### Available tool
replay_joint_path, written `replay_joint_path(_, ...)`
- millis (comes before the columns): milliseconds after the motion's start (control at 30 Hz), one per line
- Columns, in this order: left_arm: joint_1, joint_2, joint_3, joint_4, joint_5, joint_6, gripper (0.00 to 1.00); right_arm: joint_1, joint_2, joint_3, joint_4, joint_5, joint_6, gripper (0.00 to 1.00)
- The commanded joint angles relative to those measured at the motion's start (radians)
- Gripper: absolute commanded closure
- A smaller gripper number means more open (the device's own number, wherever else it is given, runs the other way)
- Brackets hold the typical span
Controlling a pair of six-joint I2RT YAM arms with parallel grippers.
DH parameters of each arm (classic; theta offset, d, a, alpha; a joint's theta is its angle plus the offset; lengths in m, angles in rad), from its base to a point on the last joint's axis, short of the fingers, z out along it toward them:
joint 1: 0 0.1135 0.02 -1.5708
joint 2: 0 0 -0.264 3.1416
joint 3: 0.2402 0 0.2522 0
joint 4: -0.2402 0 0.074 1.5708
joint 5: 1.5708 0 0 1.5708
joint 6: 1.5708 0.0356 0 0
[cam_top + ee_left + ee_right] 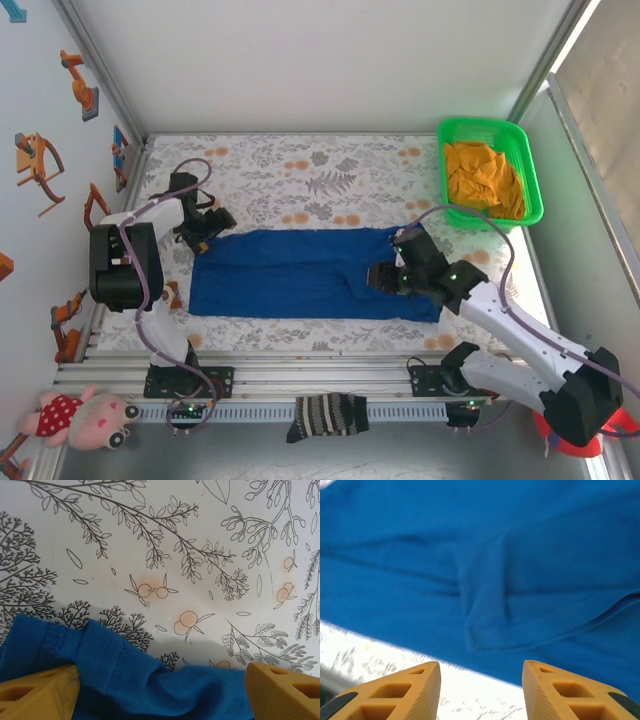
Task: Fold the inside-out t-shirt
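Inside-out t-shirt [300, 275]: left fingers [40, 692] spread wide, straddling its edge; right fingers [395, 692] parted, empty, well above it.

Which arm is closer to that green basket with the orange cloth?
Right. The right fingers are over the blue t-shirt's right part, near the green basket; the left fingers are at the shirt's opposite, left end.

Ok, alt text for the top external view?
A royal-blue t-shirt lies in a long band on a floral-print table, left gripper at its left end, right gripper over its right half. A green basket holds orange cloth.
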Motion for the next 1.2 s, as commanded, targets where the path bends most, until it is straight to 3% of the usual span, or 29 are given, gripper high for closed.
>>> replay_joint_path(0, -0.004, 0.005, 0.017, -0.013, 0.007, 0.008, 0.15, -0.095, 0.086, 0.029, -0.088, 0.125, -0.087, 0.54)
replay_joint_path(167, -0.004, 0.0, 0.013, -0.015, 0.011, 0.009, 0.15, -0.168, 0.187, 0.026, -0.053, 0.117, -0.098, 0.54)
replay_joint_path(633, -0.004, 0.011, 0.01, -0.001, 0.018, 0.007, 0.15, -0.174, 0.33, -0.024, 0.052, 0.063, 0.014, 0.51)
replay_joint_path(800, -0.004, 0.008, 0.007, 0.003, 0.019, 0.008, 0.15, -0.186, 0.371, -0.03, 0.088, 0.042, 0.032, 0.55)
replay_joint_path(867, -0.004, 0.009, 0.006, 0.005, 0.02, 0.01, 0.15, -0.196, 0.372, -0.031, 0.099, 0.041, 0.035, 0.66)
replay_joint_path(967, -0.004, 0.009, 0.004, 0.007, 0.018, 0.013, 0.15, -0.205, 0.356, -0.027, 0.096, 0.04, 0.037, 1.0)
replay_joint_path(1167, -0.001, 0.01, 0.001, 0.011, 0.019, 0.018, 0.15, -0.205, 0.212, -0.056, 0.036, 0.032, 0.063, 1.0)
